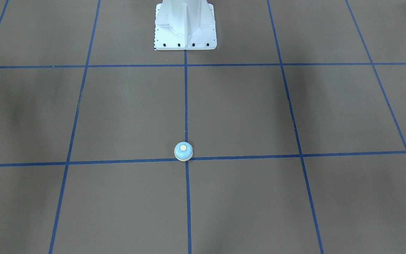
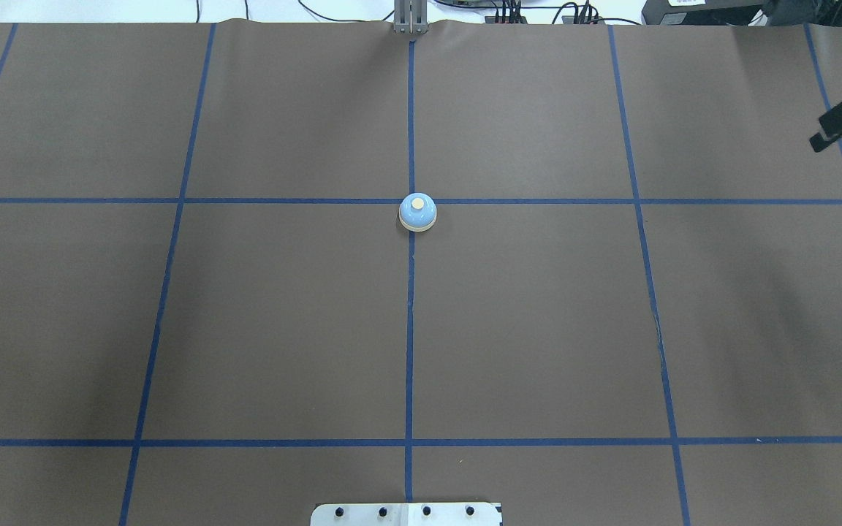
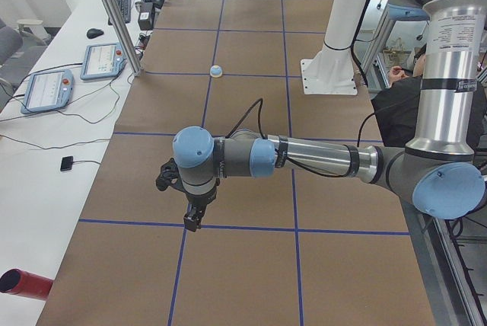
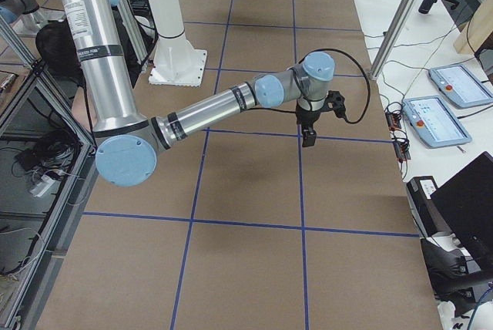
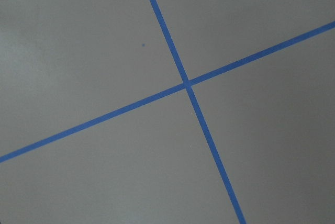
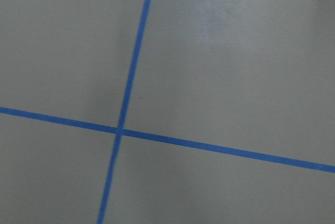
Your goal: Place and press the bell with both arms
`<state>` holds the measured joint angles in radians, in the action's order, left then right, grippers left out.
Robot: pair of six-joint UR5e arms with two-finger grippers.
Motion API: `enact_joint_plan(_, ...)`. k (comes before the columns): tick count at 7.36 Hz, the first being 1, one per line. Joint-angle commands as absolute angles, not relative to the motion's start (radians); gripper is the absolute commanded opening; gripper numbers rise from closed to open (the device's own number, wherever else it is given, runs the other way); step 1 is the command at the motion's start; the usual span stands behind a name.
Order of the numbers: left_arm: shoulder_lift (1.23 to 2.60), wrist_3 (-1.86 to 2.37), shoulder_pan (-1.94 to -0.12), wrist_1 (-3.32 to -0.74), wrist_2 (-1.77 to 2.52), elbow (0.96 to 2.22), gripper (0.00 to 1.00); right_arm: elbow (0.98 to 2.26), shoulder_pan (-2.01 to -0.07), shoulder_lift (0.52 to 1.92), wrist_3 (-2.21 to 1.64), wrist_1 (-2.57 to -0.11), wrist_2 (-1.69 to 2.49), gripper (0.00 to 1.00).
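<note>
The light-blue bell (image 2: 417,213) with its cream base and button stands upright on the brown table at a crossing of blue tape lines. It also shows in the front view (image 1: 183,151) and far off in the left side view (image 3: 217,71). My left gripper (image 3: 194,221) points down over a tape line far from the bell, and I cannot tell if it is open. My right gripper (image 4: 309,137) hangs over the table at my far right. A black part of it shows at the overhead view's right edge (image 2: 841,128), its jaws unclear. Both wrist views show only table.
The white pedestal (image 1: 185,26) stands at the table's near middle. Tablets (image 3: 103,59), a keyboard and cables lie on the white bench along the table's far side. A metal post (image 3: 122,21) rises at that edge. A red cylinder (image 3: 23,284) lies beside the table.
</note>
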<state>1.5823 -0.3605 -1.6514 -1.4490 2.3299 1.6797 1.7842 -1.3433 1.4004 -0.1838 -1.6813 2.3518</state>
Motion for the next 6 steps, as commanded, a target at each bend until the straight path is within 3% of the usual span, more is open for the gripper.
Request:
enact_joint_plan(1, 1.560, -0.270, -1.651, -1.453, 2.332, 1.684, 1.00, 1.779, -1.428, 1.555, -0.013, -1.678, 2.370, 1.00)
enact_joint_plan(6, 1.568, -0.212, -1.643, -1.462, 2.251, 1.686, 1.00, 1.750, -1.516, 1.643, 0.170, -1.668, 2.367, 1.00)
